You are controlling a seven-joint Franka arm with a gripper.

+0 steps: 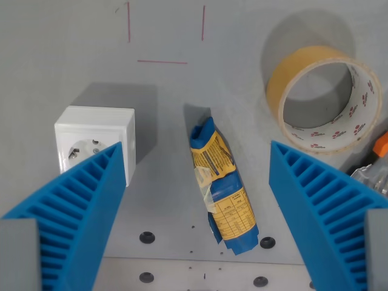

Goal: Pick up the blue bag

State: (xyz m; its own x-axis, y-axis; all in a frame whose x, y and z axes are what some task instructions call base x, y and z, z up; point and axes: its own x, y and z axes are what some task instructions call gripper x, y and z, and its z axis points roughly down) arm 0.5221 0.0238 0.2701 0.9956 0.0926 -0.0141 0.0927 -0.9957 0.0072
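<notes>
The blue bag (221, 191), blue with yellow label panels, lies flat on the grey table, running from upper left to lower right in the middle of the wrist view. My gripper (197, 182) hangs above it, open, with the bag in the gap between the two ribbed blue fingers. One finger (79, 218) fills the wrist view's lower left, the other finger (327, 212) the lower right. Neither finger touches the bag.
A white socket box (97, 139) stands to the left of the bag, close to the left finger. A roll of tape (324, 100) lies at the upper right. An orange-tipped object (379, 148) shows at the right edge. Red lines (162, 60) mark the table.
</notes>
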